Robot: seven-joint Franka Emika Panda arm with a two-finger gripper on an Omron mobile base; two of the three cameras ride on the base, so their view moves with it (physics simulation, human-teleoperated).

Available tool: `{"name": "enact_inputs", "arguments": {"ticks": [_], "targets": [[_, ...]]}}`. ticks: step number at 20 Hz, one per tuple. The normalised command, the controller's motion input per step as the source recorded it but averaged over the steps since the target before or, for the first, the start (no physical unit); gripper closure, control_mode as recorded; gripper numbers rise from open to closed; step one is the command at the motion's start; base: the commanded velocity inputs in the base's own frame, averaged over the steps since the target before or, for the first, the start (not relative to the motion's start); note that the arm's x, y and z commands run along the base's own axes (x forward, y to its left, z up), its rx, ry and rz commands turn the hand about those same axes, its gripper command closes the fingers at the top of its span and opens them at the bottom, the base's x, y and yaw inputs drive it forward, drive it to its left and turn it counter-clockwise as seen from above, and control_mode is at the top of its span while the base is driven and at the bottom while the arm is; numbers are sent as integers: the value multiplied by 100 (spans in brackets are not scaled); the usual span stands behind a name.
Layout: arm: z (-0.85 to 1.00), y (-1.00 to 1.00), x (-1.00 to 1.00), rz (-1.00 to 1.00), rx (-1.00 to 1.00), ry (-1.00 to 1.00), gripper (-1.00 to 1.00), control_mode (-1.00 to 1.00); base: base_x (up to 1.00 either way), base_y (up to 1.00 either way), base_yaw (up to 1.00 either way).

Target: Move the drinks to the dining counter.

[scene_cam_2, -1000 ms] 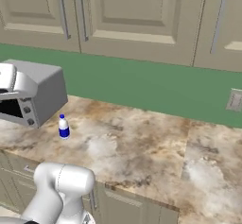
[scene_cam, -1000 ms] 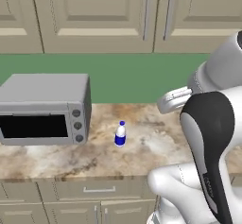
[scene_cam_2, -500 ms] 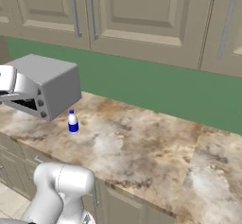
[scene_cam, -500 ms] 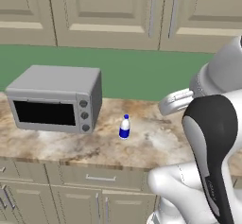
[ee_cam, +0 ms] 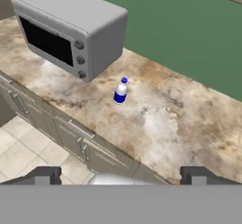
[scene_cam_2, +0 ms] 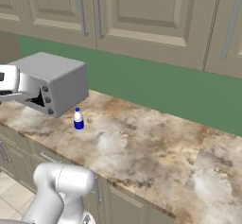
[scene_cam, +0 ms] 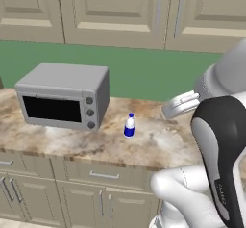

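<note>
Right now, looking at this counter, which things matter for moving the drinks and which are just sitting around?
Part of the job:
- white-and-blue bottle, upright on the marbled counter, just right of the toaster oven
- end effector, fingers wide apart, holding nothing

Just there:
- grey toaster oven, door shut
- marbled counter over beige drawers
- upper cabinets
- green backsplash
</note>
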Motion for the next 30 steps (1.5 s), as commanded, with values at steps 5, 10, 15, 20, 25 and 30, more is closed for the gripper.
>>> {"name": "enact_inputs", "arguments": {"ticks": [5, 10, 15, 20, 25, 30], "targets": [[-20, 0, 0, 19, 1, -2, -100, -100, 0, 0, 0], [-23, 0, 3, 14, 3, 0, -100, -100, 0, 0, 0], [-30, -3, 21, 2, 0, -4, -100, -100, 0, 0, 0], [-25, -10, 20, 0, 6, 0, -100, -100, 0, 0, 0], [-27, -15, 20, 0, 5, -1, -100, -100, 0, 0, 0], [-16, -4, 41, 0, 6, 0, -100, -100, 0, 0, 0]]}}
